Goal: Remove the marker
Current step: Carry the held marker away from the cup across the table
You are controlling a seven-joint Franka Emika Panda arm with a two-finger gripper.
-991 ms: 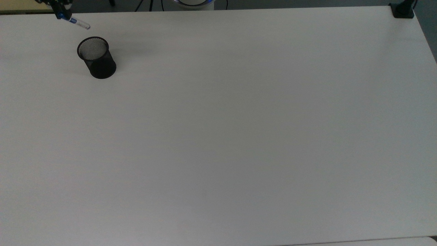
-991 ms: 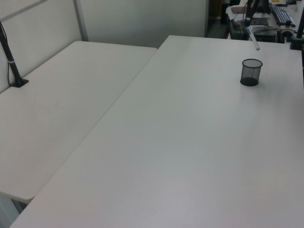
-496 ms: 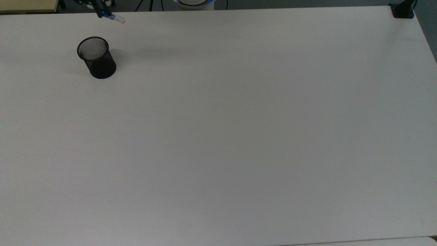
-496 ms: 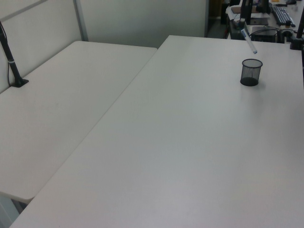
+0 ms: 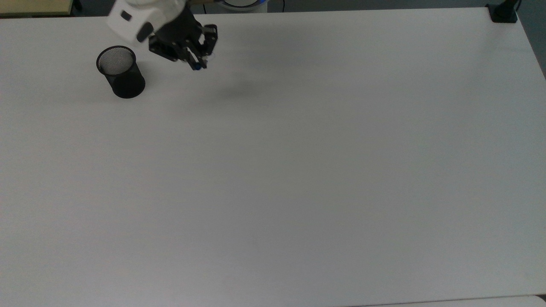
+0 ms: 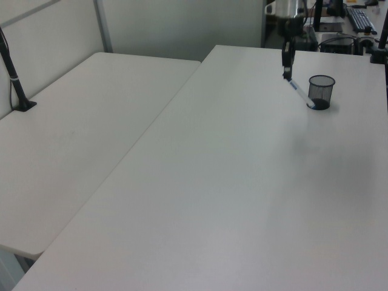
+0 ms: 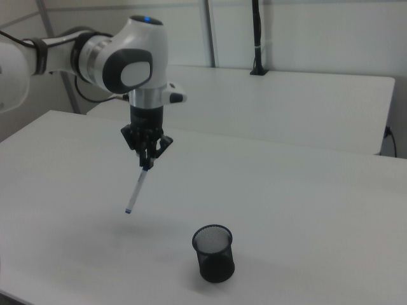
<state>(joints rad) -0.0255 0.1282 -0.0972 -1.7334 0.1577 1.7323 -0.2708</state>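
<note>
The marker [image 7: 137, 189], white with a blue cap, hangs tilted in the air above the white table [image 5: 298, 170]. My gripper [image 7: 147, 164] is shut on its capped upper end. In the top view the gripper [image 5: 197, 64] is to the right of the black mesh cup [image 5: 120, 72], and just the marker's blue cap [image 5: 196, 67] peeks out below the fingers. The left view has the marker [image 6: 299, 91] slanting down from the gripper [image 6: 286, 71] in front of the cup [image 6: 321, 92]. The cup [image 7: 214, 253] stands upright, apart from the marker.
A black clamp mount [image 5: 503, 13] sits at the table's far right corner in the top view. A second white table [image 6: 73, 139] adjoins on the left view's left, with a black pole [image 6: 18, 91] clamped to it. A keyboard [image 6: 362, 18] lies beyond the table.
The arm has swung from the top view's upper left edge rightward and into view, past the cup. It carries the marker, which now hangs to the cup's right.
</note>
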